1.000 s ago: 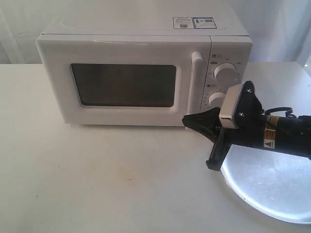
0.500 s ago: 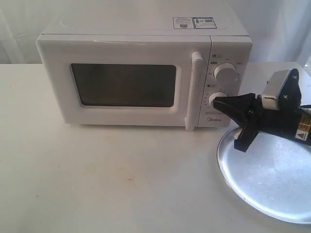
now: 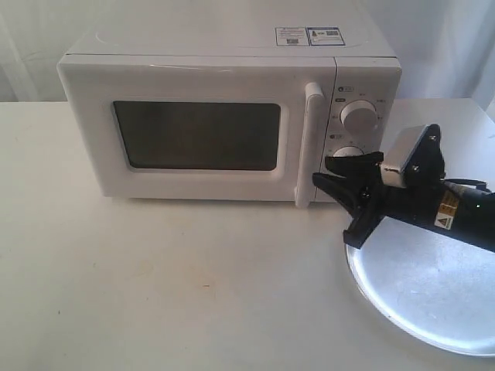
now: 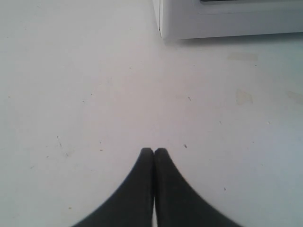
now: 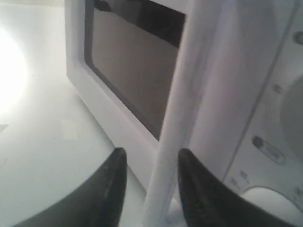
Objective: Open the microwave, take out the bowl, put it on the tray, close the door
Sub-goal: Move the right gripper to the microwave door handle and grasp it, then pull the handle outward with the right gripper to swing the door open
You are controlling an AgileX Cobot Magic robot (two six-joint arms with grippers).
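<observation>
The white microwave (image 3: 193,73) stands at the back of the table, its door (image 3: 201,182) shut, so the bowl is hidden. My right gripper (image 3: 320,171) is open at the lower part of the vertical bar handle (image 3: 312,131). In the right wrist view the handle (image 5: 187,90) runs just beyond the two spread fingers of the right gripper (image 5: 151,155), beside the dark door window (image 5: 132,61). The silver tray (image 3: 433,294) lies under the right arm. My left gripper (image 4: 154,150) is shut on nothing, above bare table near a microwave corner (image 4: 213,19).
Two round dials (image 3: 358,116) sit on the panel right of the handle. The white table (image 3: 155,278) stretches in front of the microwave. The tray reaches the table's right front edge.
The right gripper swung right from below the handle, then came back left; its fingers are now just right of the handle's lower part. The door has stayed shut.
</observation>
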